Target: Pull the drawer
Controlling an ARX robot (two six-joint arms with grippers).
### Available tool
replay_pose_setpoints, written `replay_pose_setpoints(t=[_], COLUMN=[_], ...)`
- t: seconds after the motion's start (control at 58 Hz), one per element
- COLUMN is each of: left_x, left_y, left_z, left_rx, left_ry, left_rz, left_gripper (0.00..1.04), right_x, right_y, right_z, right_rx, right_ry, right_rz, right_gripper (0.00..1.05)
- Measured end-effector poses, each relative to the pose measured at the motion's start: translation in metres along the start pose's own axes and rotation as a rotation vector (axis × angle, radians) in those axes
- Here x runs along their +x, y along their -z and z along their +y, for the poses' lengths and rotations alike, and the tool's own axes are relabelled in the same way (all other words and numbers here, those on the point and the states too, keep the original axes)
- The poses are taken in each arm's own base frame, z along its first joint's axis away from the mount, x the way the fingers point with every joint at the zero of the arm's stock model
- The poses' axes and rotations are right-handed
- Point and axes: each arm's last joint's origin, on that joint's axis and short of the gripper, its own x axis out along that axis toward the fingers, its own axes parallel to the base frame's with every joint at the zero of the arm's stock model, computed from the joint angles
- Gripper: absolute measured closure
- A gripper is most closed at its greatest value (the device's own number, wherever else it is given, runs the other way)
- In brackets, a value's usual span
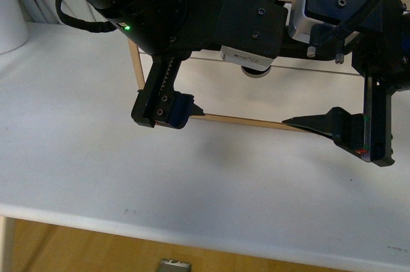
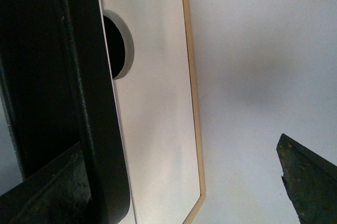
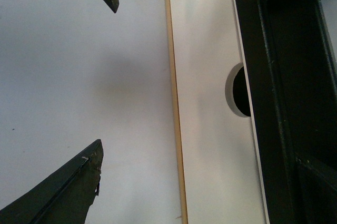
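Two tools flank the drawer [image 1: 256,96], which sits on the far half of the white worktop [image 1: 96,169] beneath both arms. Left tool [image 2: 179,145] gapes wide and grips nothing. One of its fingers [image 1: 168,109] hangs by the left end of the drawer's near wooden edge, over the worktop, and the other lies beyond the long black bar handle [image 2: 89,103]. Right tool [image 3: 197,150] also gapes wide and empty at the drawer's right end. Its near finger [image 1: 336,128] sits over the open worktop, clear of that same edge, and its far finger is lost in the dark beside the handle. Both near fingertips point toward each other, well apart. Drawer front is white, trimmed with a thin pale wood strip, with a half-round notch [image 2: 118,47] beside the handle. On the near side, a broad stretch of worktop lies open from the wooden edge to the worktop's front edge; a white tub [image 1: 8,19] stands far left
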Motion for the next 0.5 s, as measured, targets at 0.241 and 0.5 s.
replay_pose_setpoints(t=[0.241, 0.5], left_x=[-0.005, -0.015], left_y=[0.0, -0.004], left_z=[-0.006, -0.024], left_rx=[0.002, 0.015], left_ry=[0.012, 0.023], left_rz=[-0.002, -0.024], left_gripper=[0.06, 0.06], right_x=[-0.006, -0.019], right_y=[-0.001, -0.003], right_z=[0.003, 0.018], right_rx=[-0.012, -0.036], right_ry=[-0.02, -0.052], right_rz=[0.002, 0.006], right_gripper=[0.09, 0.09])
